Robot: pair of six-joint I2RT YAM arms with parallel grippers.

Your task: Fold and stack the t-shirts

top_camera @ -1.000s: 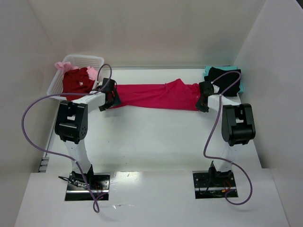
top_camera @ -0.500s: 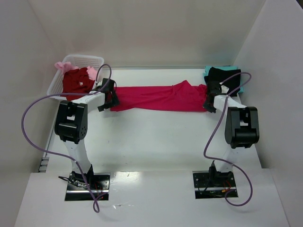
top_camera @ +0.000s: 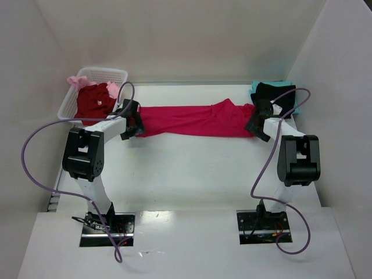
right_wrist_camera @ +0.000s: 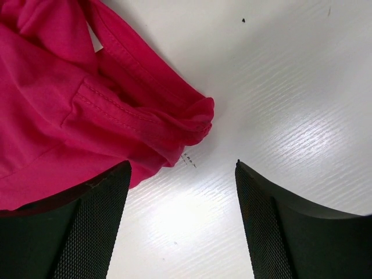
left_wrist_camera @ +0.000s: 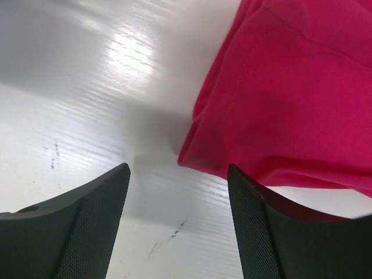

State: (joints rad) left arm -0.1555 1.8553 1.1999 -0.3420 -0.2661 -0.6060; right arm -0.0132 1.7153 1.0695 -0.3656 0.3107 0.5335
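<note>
A crimson-pink t-shirt (top_camera: 195, 120) lies stretched in a long band across the back of the table. My left gripper (top_camera: 132, 124) stands open at its left end, the cloth's corner (left_wrist_camera: 279, 110) just ahead of the jaws, nothing between them. My right gripper (top_camera: 259, 125) stands open at the shirt's right end; the bunched hem (right_wrist_camera: 104, 104) lies free on the table beside its left finger. A black t-shirt (top_camera: 278, 97) lies on a teal one (top_camera: 256, 87) at the back right. Dark red (top_camera: 92, 102) and pale pink (top_camera: 75, 80) t-shirts fill the basket.
A white lattice basket (top_camera: 106, 74) stands at the back left against the wall. White walls close in the table on the left, back and right. Purple cables loop from both arms.
The right gripper pulled the shirt's right end further right, then opened and let it go. The shirt now lies straighter. The left arm has shifted slightly.
</note>
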